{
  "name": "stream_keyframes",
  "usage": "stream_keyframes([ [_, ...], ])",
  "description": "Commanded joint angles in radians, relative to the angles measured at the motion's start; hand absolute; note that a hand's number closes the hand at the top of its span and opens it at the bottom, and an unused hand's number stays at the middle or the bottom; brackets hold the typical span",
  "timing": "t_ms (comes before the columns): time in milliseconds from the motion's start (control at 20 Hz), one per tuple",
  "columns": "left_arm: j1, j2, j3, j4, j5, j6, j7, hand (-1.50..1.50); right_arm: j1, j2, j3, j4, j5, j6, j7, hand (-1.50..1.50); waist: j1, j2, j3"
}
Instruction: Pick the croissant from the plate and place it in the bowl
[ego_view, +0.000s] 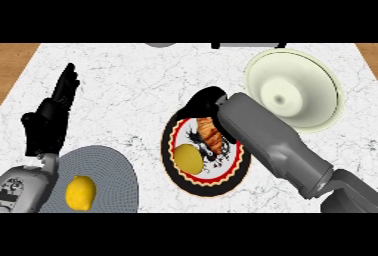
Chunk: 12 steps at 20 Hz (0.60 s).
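In the head view my right forearm came in from the lower right corner and ran up and left across the frame. It ended at my black right hand (203, 102), just above the centre of the frame. That hand sat over the upper edge of the round plate with a black rim, red scalloped ring and white patterned middle (168, 150). My own forearm covered most of the hand, so I could not tell whether it was open or closed on anything. My left hand (52, 120) rested at the left side of the frame, open, its fingers straight and pointing up and slightly to the right.

The golden-brown croissant (210, 136) lay on the patterned plate, just below my right hand and right against the edge of my forearm. A smooth yellow rounded food item (188, 157) lay beside it on the same plate, toward the lower left. The pale cream round bowl (317, 95) stood in the upper right, apart from the plate.

Everything stood on a white marble-patterned counter (148, 90). A strip of brown wood (15, 60) showed at the upper left corner, and another at the upper right. In the lower left, a yellow lemon (80, 192) lay on a round grey plate (111, 170).

Grey shapes (159, 45) at the top edge were cut off and I could not identify them. My forearm hid the right side of the patterned plate.
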Motion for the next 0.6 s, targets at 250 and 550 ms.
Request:
stream_keyframes([
  [250, -0.002, -0.049, 0.001, 0.002, -0.07, 0.002, 0.012, 0.0, 0.039, 0.112, -0.018, 0.163, 0.128, -0.109, -0.051, -1.5, -0.004, 0.0, 0.0],
  [550, 0.042, -0.026, 0.058, -0.049, -0.03, -0.053, 0.013, 0.0, 0.02, 0.117, -0.01, 0.23, 0.204, -0.193, -0.174, 1.5, 0.004, 0.0, 0.0],
])
